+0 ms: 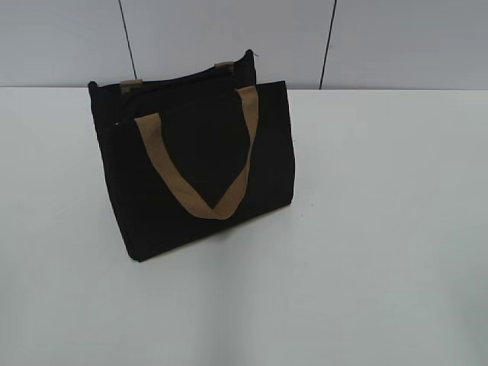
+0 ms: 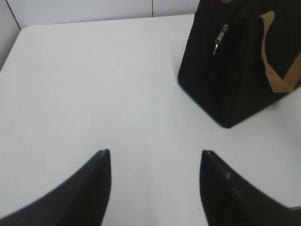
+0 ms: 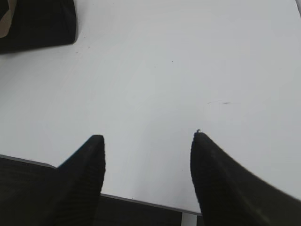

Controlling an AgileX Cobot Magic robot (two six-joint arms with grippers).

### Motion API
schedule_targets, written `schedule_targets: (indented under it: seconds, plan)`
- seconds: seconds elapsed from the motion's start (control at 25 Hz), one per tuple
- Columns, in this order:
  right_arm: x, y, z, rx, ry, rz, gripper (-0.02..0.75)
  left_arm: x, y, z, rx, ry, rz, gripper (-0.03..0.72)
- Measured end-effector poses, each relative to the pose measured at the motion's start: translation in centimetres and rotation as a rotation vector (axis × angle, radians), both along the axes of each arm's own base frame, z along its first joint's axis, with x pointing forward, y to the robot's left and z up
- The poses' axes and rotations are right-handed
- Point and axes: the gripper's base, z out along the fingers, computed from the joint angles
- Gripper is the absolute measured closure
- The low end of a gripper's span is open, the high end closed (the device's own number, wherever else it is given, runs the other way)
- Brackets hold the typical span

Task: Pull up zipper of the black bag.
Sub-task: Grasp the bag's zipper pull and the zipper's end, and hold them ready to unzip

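Note:
The black bag (image 1: 198, 171) stands upright on the white table (image 1: 366, 252), left of the middle, with tan strap handles. Its zipper runs along the top edge (image 1: 183, 80). In the left wrist view the bag (image 2: 235, 70) is at the upper right, and the silvery pull tab (image 2: 220, 37) hangs at the bag's near end. My left gripper (image 2: 155, 153) is open and empty over bare table, well short of the bag. My right gripper (image 3: 148, 136) is open and empty near the table's front edge; a corner of the bag (image 3: 42, 23) shows at the upper left. Neither gripper shows in the exterior view.
A grey panelled wall (image 1: 229, 38) stands behind the table. The table's front edge (image 3: 141, 200) runs just under my right gripper. A faint scuff mark (image 3: 220, 102) lies on the table surface.

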Motion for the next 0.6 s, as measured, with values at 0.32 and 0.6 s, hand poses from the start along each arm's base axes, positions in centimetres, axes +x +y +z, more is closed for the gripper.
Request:
schedule_targets:
  seconds: [0.32, 0.6]
  plan:
    - [0.0, 0.0, 0.0, 0.0, 0.0, 0.0, 0.296, 0.0, 0.0, 0.0, 0.0, 0.0, 0.0, 0.239]
    - [0.0, 0.0, 0.0, 0.0, 0.0, 0.0, 0.296, 0.0, 0.0, 0.0, 0.0, 0.0, 0.0, 0.239]
